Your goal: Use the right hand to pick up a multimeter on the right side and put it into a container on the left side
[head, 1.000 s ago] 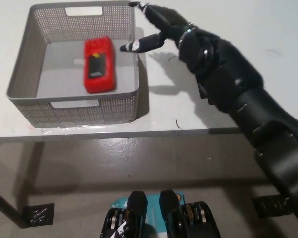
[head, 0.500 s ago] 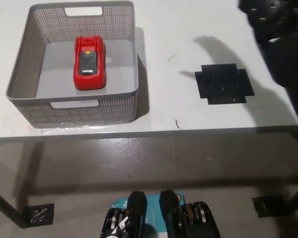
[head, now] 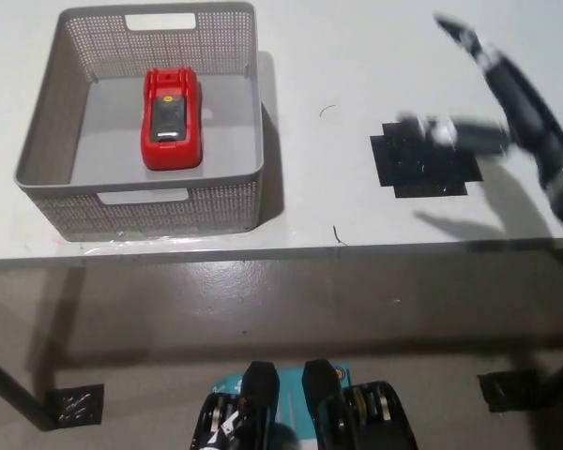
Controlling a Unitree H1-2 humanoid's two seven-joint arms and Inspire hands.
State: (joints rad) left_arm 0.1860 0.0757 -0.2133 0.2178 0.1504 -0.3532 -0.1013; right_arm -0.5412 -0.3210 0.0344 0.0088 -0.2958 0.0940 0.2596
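Withdrawn toward the right edge of the frame, the right hand (head: 502, 103) hovers spread and empty; multimeter (head: 171, 118) lies inside the container (head: 136, 199), upper left. Best retreat steadily, clear of the desk (head: 357, 56).

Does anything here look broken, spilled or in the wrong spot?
Nothing stands out. The red multimeter lies flat inside the grey mesh basket on the white table. The black tape patch is stuck flat. The black robot hand is blurred, open above it.
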